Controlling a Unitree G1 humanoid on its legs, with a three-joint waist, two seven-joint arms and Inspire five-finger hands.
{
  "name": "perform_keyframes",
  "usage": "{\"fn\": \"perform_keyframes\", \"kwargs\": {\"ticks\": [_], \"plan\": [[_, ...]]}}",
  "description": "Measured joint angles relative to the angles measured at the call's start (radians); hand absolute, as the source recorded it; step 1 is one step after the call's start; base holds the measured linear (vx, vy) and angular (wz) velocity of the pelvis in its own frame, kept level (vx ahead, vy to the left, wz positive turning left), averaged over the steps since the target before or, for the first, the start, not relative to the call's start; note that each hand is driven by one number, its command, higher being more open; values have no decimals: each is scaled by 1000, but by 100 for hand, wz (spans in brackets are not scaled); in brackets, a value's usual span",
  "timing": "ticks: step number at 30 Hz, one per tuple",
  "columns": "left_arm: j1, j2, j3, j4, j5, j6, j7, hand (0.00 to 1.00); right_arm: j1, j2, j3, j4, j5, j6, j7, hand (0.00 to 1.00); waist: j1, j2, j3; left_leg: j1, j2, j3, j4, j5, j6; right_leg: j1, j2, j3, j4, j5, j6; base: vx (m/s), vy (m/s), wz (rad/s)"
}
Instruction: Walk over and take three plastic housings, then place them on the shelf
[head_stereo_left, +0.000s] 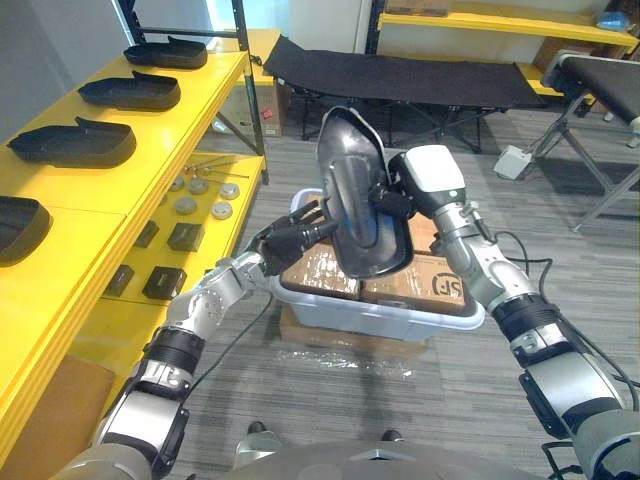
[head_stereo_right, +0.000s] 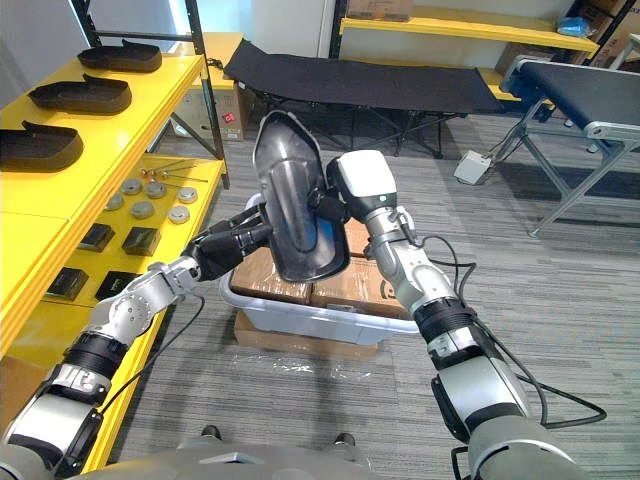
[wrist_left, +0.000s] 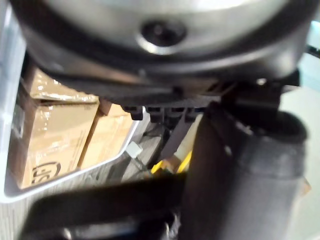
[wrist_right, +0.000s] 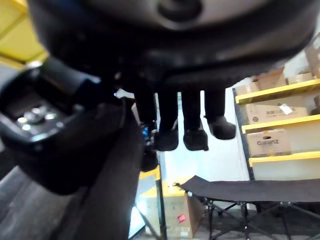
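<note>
The right hand (head_stereo_left: 388, 198) curls on the right rim of a black plastic housing (head_stereo_left: 355, 190), and the left hand (head_stereo_left: 290, 237) is open at its left rim. The glossy, elongated shell stands upright in the air between them. Just below sits a grey bin (head_stereo_left: 380, 308) of taped cardboard boxes (head_stereo_left: 440, 275). To the left runs the yellow shelf (head_stereo_left: 100, 185) with four more housings (head_stereo_left: 75, 142) on top and bare yellow between them. Open grey floor lies to the right.
</note>
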Motion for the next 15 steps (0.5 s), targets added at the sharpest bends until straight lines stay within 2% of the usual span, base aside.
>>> {"fn": "perform_keyframes", "kwargs": {"ticks": [1,14,15], "plan": [[-9,-18,9,1,-10,-7,-2,100,3,20,14,4,-6,-1,3,0,-1,0,0,0,0,0,0,0,0,-1,0,0,0,0,0,0,0,0],[-15,3,-3,2,-34,-14,-26,100,1,23,6,10,11,-7,3,0,-3,-12,-7,0,-1,1,-5,4,1,-3,0,1,0,0,0,0,0,0],[-15,3,-5,2,-34,-14,-26,0,1,22,6,10,14,-8,3,0,-4,-12,-7,0,-1,1,-5,4,1,-3,0,1,0,0,0,0,0,0]]}}
